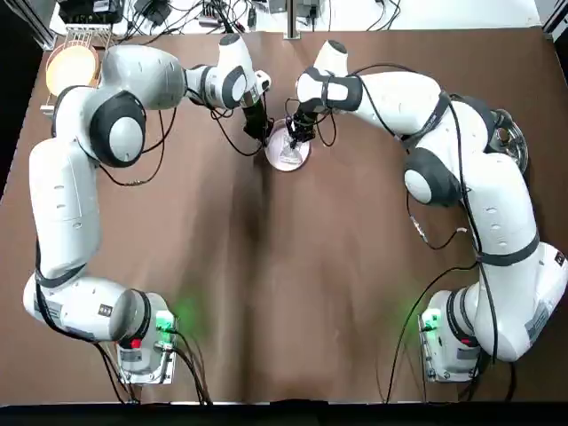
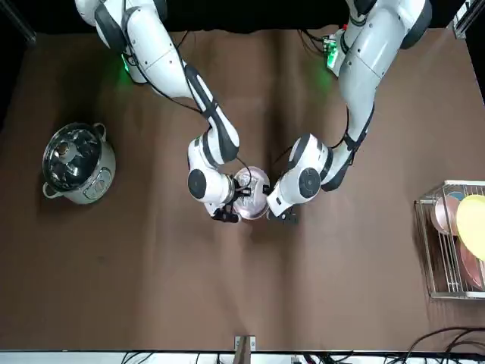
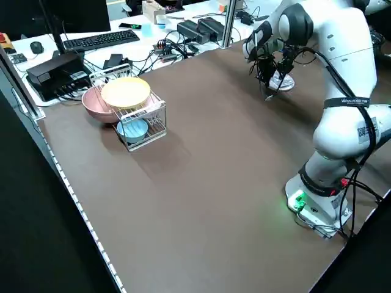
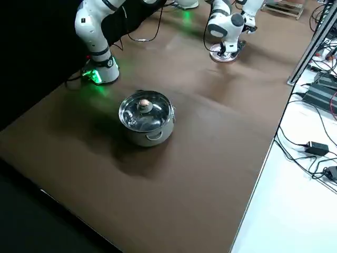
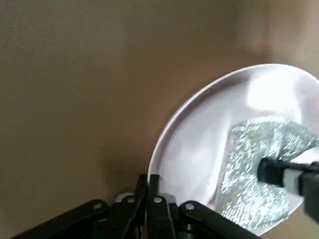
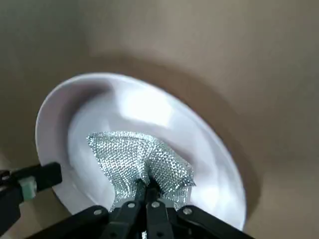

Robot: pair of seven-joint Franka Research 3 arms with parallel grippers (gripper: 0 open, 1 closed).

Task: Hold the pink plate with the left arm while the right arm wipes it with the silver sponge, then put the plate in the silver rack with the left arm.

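Observation:
The pink plate [image 1: 286,156] is at the far middle of the table, low over the brown cloth. My left gripper [image 5: 148,180] is shut on its rim, seen from above at the plate's left edge [image 1: 264,137]. The silver sponge [image 6: 141,160] lies pressed on the plate's inner face [image 6: 149,107], with my right gripper [image 6: 147,188] shut on its pinched middle. From overhead, the right gripper [image 1: 298,135] comes down on the plate's far right part. The silver rack [image 1: 74,40] stands at the far left corner.
A yellow-orange plate [image 3: 126,93], a pink bowl [image 3: 98,105] and a blue dish [image 3: 132,129] sit in the rack [image 3: 144,131]. A steel pot with a glass lid [image 2: 76,162] stands on the robot's right. Cables and electronics lie beyond the far edge.

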